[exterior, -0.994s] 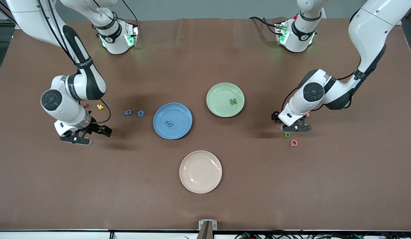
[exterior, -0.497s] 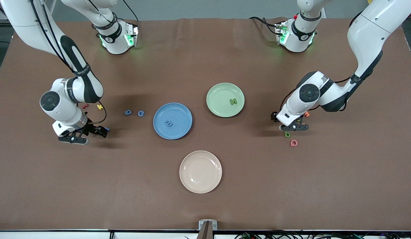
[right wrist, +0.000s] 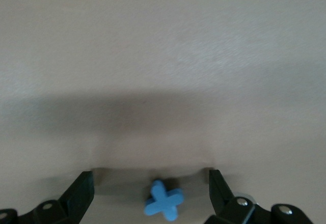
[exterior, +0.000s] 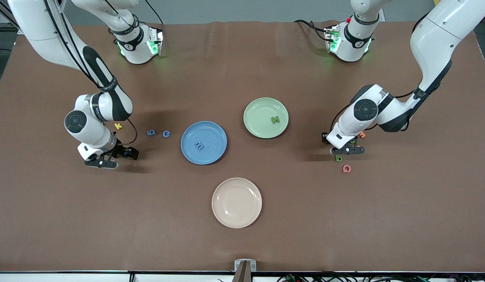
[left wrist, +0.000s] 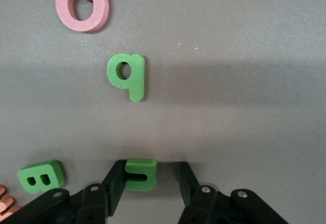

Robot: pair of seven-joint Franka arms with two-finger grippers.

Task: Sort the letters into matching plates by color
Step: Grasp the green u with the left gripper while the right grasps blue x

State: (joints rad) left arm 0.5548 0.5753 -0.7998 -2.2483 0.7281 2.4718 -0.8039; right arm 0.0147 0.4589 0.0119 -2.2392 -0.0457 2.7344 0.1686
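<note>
Even overhead lighting; soft shadows fall on the brown matte table (exterior: 242,243) beside each arm. Wrist views sharp, with a broad shadow band; no glare

Blue plate (exterior: 203,142) holding one blue letter (exterior: 199,145); pale green plate (exterior: 266,117) holding one green letter (exterior: 275,120). Two blue letters (exterior: 151,132) lying flat beside the blue plate. Blue X (right wrist: 163,199), green q (left wrist: 128,75), green B (left wrist: 41,176) flat; another green letter (left wrist: 140,173) between black fingers.

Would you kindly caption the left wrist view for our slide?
Left gripper closing on a green letter, with green q, green B and pink Q nearby.
</note>
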